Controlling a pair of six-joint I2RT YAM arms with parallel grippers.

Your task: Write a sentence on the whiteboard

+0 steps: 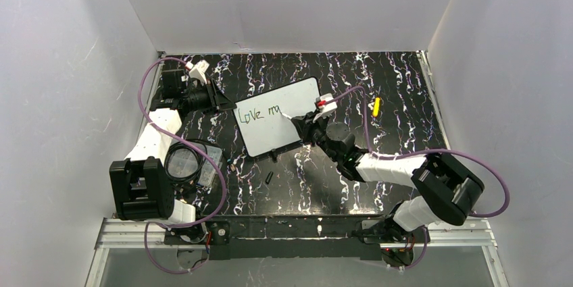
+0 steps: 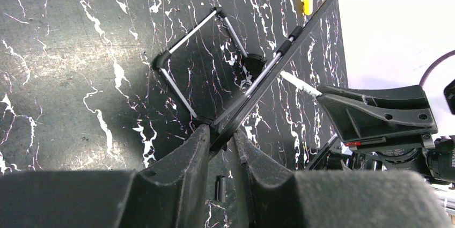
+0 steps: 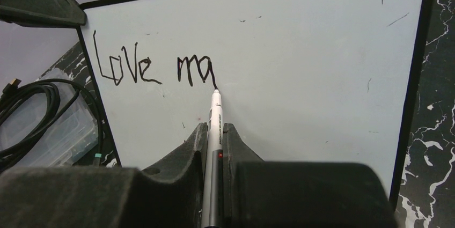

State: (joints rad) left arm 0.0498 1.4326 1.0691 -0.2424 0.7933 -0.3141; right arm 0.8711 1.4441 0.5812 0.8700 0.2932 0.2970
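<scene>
The whiteboard [image 1: 277, 125] stands tilted on the black marbled table, with "Love ma" written in black at its upper left. My left gripper [image 1: 226, 103] is shut on the board's left rim. In the left wrist view the board [image 2: 271, 70] shows edge-on, pinched between the fingertips of that gripper [image 2: 221, 134]. My right gripper [image 1: 305, 122] is shut on a white and grey pen [image 3: 214, 131]. The pen's tip touches the whiteboard [image 3: 300, 67] at the tail of the "a". In the right wrist view the fingers of the right gripper [image 3: 214, 127] press on both sides of the pen's barrel.
A yellow-handled screwdriver [image 1: 376, 106] lies to the right of the board. A small black cap [image 1: 269, 177] and a black clip [image 1: 274, 156] lie in front of it. A clear plastic box [image 1: 206, 165] with a coiled cable sits by the left arm. White walls enclose the table.
</scene>
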